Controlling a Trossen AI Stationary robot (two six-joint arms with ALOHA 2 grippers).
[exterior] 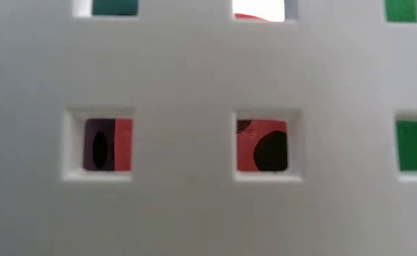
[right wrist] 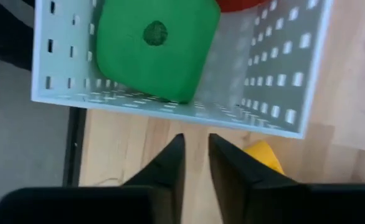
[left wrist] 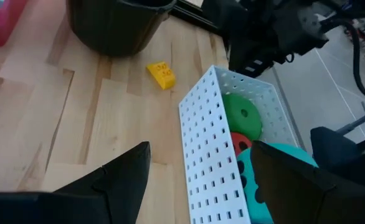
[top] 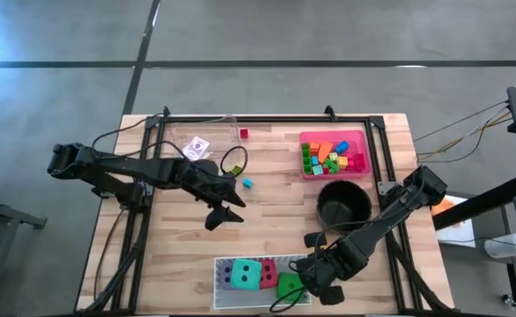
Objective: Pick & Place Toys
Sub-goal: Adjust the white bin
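A white perforated tray [top: 221, 283] at the table's near edge holds the purple [top: 232, 277], teal [top: 248, 275], red [top: 269, 271] and green [top: 288, 284] dice. My right gripper [right wrist: 195, 163] hovers just outside the tray's right wall beside the green die [right wrist: 154, 43], its fingers nearly together with nothing between them. A yellow block [right wrist: 263, 155] lies on the wood next to it. My left gripper [top: 227, 210] is open and empty over the table's middle, left of the black pot [top: 343, 202]. A blue block [top: 247, 183] and a red block [top: 243, 134] lie loose.
A pink tray [top: 359, 136] of bright blocks stands at the far right. A clear tray [top: 207, 132] with a card [top: 196, 146] stands at the far left. The white tray's wall [exterior: 194, 178] fills the low view. Bare wood lies at the near left.
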